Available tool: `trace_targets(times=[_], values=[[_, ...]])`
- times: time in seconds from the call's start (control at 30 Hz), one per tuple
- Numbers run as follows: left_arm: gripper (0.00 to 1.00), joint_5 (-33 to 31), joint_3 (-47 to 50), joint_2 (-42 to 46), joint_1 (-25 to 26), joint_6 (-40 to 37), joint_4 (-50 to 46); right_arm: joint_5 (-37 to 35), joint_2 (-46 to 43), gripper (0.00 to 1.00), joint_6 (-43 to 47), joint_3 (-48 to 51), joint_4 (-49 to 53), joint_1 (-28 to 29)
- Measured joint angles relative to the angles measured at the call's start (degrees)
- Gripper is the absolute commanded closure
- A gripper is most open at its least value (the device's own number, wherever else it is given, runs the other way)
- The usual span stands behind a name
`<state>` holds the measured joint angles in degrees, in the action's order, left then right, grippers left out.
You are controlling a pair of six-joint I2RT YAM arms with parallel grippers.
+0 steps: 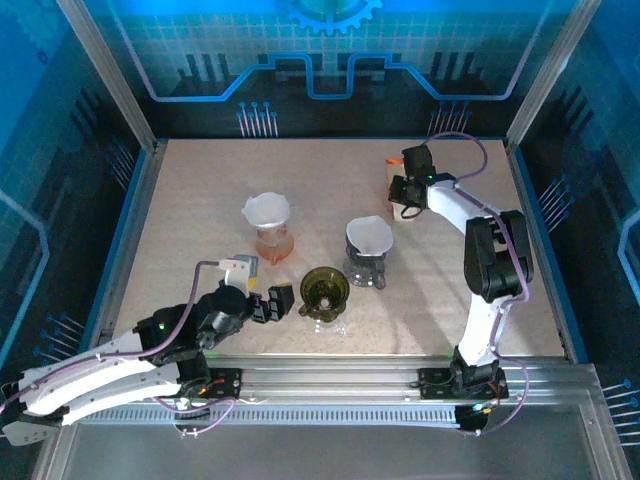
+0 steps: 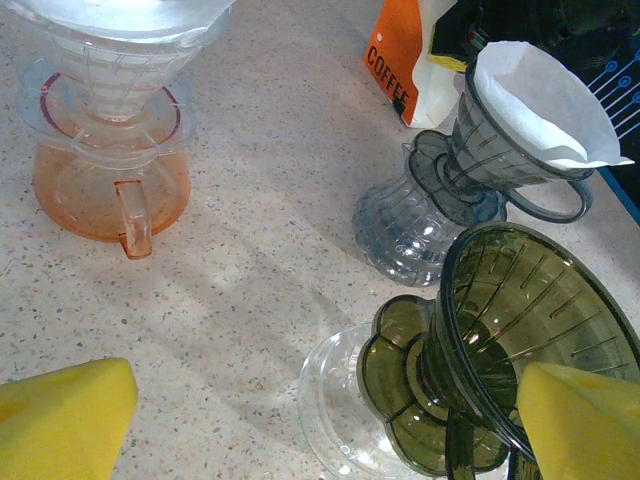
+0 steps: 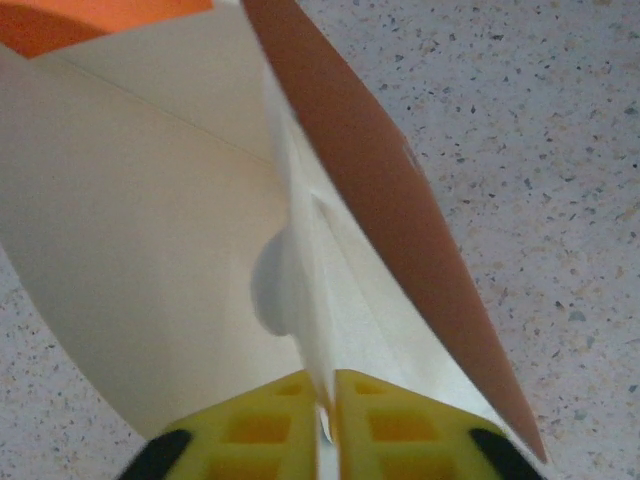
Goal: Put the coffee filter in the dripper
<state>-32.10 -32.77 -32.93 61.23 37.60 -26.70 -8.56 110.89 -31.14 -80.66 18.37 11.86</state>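
The empty olive-green dripper stands on a clear glass base at the table's front middle; in the left wrist view the green dripper is at lower right. My left gripper is open just left of it, and the left gripper has its yellow pads wide apart with nothing between them. My right gripper reaches into the orange and white filter bag at the back right. In the right wrist view the right gripper is shut on the edge of a white coffee filter inside the bag.
An orange dripper and a grey dripper stand behind the green one, each with a white filter in it. In the left wrist view the orange dripper, the grey dripper and the "COFFEE" bag are visible.
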Motion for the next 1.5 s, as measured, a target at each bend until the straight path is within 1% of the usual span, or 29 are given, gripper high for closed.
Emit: trace_targets(times=[0.07, 0.2, 0.33, 0.47, 0.7, 0.83, 0.97, 1.1, 1.27, 1.37, 1.5], values=[[0.01, 0.0, 0.0, 0.0, 0.0, 0.0, 0.0, 0.0, 0.0, 1.0, 0.2, 0.0, -0.4, 0.0], [0.01, 0.0, 0.0, 0.0, 0.0, 0.0, 0.0, 0.1, -0.7, 1.0, 0.7, 0.7, -1.9, 0.0], [0.01, 0.0, 0.0, 0.0, 0.0, 0.0, 0.0, 0.2, -5.8, 1.0, 1.3, 5.0, -3.1, 0.3], [0.01, 0.0, 0.0, 0.0, 0.0, 0.0, 0.0, 0.1, -13.6, 1.0, 2.1, 9.3, -3.6, 1.2], [0.01, 0.0, 0.0, 0.0, 0.0, 0.0, 0.0, -0.8, -29.9, 1.0, 4.2, 16.3, -3.7, 3.5], [0.01, 0.0, 0.0, 0.1, 0.0, 0.0, 0.0, -1.6, -40.0, 1.0, 5.6, 19.2, -1.6, 4.7], [0.01, 0.3, 0.0, 0.5, 0.0, 0.0, 0.0, -1.4, -49.0, 1.0, 6.8, 19.5, 1.8, 6.4], [0.01, 0.5, 0.0, 1.0, 0.0, 0.0, 0.0, 1.2, -54.9, 1.0, 7.9, 18.1, 7.4, 9.7], [0.01, 0.4, -0.1, 2.0, 0.0, 0.0, -1.3, 7.1, -57.0, 1.0, 9.3, 12.6, 17.7, 16.4], [0.01, 0.4, -0.6, 2.3, 0.0, 0.0, -2.7, 8.7, -56.7, 1.0, 9.9, 8.5, 24.3, 22.8], [0.01, 0.3, -1.9, 2.3, 0.0, 0.0, -4.9, 8.5, -54.2, 1.0, 10.2, 2.4, 33.7, 32.5]])
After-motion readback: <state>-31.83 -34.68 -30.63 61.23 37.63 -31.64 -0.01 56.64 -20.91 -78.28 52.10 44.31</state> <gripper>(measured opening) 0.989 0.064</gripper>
